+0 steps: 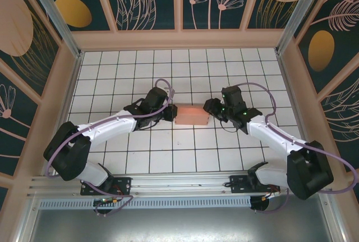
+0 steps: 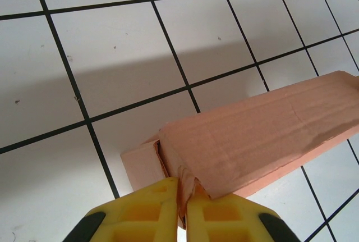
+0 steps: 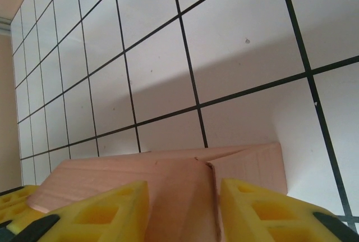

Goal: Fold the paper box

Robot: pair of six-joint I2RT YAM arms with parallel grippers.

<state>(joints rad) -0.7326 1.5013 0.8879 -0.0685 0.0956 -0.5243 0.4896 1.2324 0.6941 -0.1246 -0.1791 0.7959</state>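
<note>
paper box [image 1: 191, 115] mid-frame looks nearly closed: left gripper [image 2: 182, 197] clamped on its end flap; right gripper [image 3: 182, 208], fingers [image 3: 269, 214] apart, should squeeze next.

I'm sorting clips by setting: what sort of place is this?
Probably a purpose-built robot test cell: white gridded table, decorated panel walls, two robot arms bolted to a rail, handling a pink paper box.

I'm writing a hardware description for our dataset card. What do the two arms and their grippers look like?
The left arm and right arm have white links with bulky black joints. A lilac cable loops along each. The left gripper and right gripper carry chunky yellow fingers with moulded recesses. Small green lights glow on the right wrist.
</note>
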